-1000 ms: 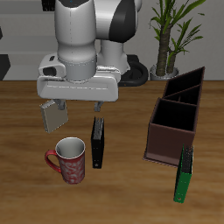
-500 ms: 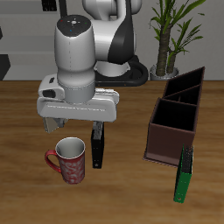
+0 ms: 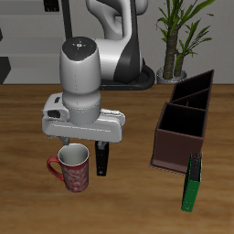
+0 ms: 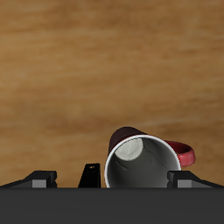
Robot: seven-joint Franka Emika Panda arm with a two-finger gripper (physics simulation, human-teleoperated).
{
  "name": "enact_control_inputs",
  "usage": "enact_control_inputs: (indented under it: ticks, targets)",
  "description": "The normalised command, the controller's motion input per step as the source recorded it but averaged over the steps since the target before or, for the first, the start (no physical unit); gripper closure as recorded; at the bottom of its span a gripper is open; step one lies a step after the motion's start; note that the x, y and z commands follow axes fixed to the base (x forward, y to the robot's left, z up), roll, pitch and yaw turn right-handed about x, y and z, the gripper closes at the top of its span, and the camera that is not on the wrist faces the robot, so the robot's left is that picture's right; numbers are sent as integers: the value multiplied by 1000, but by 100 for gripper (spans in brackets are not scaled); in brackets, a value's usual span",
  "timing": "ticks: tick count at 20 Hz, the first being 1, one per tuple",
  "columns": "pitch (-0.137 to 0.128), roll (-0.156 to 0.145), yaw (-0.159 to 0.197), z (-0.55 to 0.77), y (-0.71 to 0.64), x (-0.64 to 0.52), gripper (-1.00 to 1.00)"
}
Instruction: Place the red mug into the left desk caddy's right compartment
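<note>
Over the last second the gripper (image 3: pixel 77 144) has come down steadily and shifted toward the table's front edge; it now sits above and still behind the red mug (image 3: pixel 73 170), its body just behind the mug's rim in the exterior view. Earlier it hung higher and farther back from the mug.

The mug itself has not moved: upright on the table, handle pointing away from the left desk caddy (image 3: pixel 183 123), with a black book (image 3: pixel 102 157) just beside it on the caddy side.

Wrist view: mug (image 4: pixel 140 160) off-centre toward the right fingertip, white interior visible. Fingers spread wide, one on each side of the mug, neither touching it. Nothing held.

Judgement: the approach is nearly done but alignment is still off; the grasp is not yet made.

The right compartment (image 3: pixel 172 144) is well apart from the mug and nothing is in it. A green book (image 3: pixel 192 183) leans at the caddy's front corner, near that compartment; worth watching during the carry.
</note>
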Motion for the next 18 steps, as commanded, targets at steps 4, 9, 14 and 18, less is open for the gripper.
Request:
enact_control_inputs:
  ticks: [4, 9, 14, 18]
  targets:
    - [0, 9, -63, -370, 55, -60, -100]
    - [23, 19, -39, -403, 82, -8, -100]
    - [36, -16, -26, -406, -60, 40, -100]
    - [49, -19, -23, -341, -68, 78, -100]
